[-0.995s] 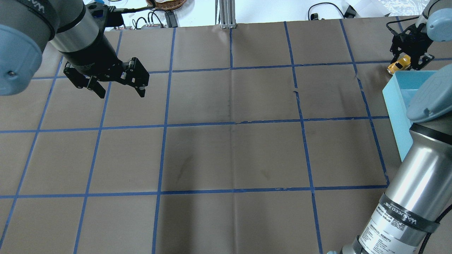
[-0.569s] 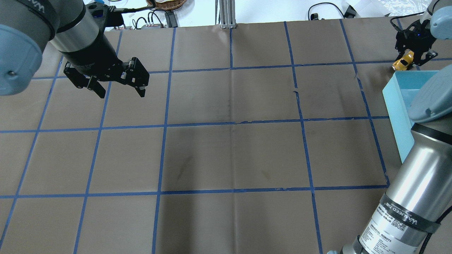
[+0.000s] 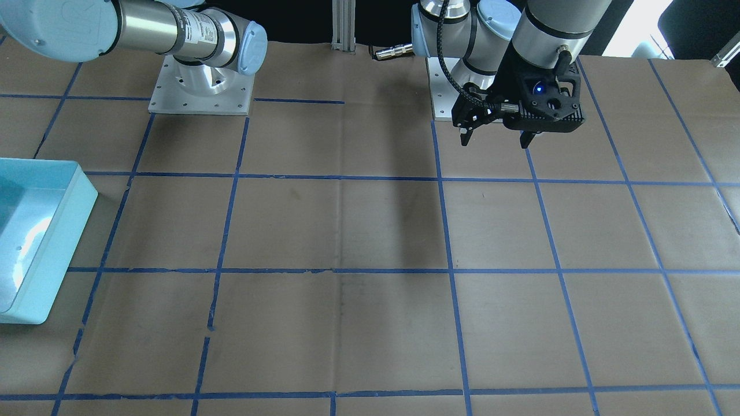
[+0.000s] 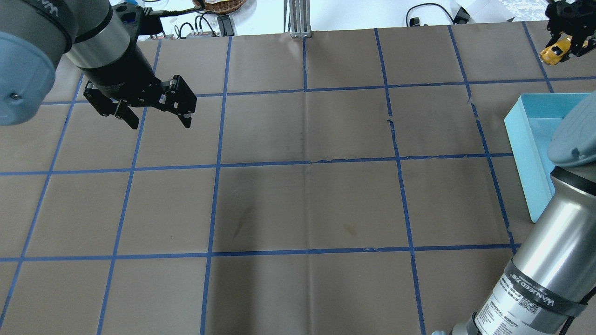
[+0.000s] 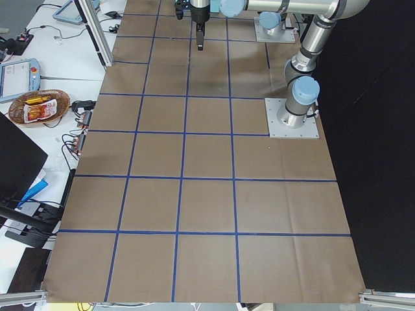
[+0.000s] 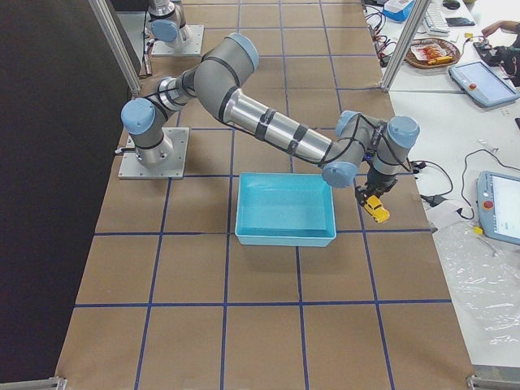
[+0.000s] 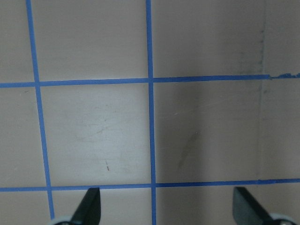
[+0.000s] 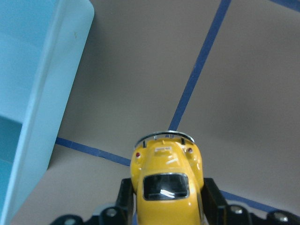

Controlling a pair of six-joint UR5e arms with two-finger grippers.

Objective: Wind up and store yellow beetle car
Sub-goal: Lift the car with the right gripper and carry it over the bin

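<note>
The yellow beetle car [image 4: 554, 53] is gripped between the fingers of my right gripper [image 4: 562, 45] at the table's far right corner, beyond the light blue bin [image 4: 526, 139]. In the right wrist view the car [image 8: 167, 180] sits between the black fingers [image 8: 212, 197], rear end forward, over brown paper beside the bin's wall [image 8: 42, 117]. The exterior right view shows the car [image 6: 376, 210] held just past the bin's right side. My left gripper [image 4: 159, 123] is open and empty above the far left of the table, at the upper right in the front view [image 3: 495, 141].
Brown paper with a blue tape grid [image 4: 307, 163] covers the table. The bin [image 3: 63, 231] stands at the right edge, partly under my right arm's elbow [image 4: 575, 139]. Cables and a basket [image 4: 219, 5] lie beyond the far edge.
My right gripper has carried the yellow car away from the bin's far corner, farther back and to the right. The left arm has not moved.
</note>
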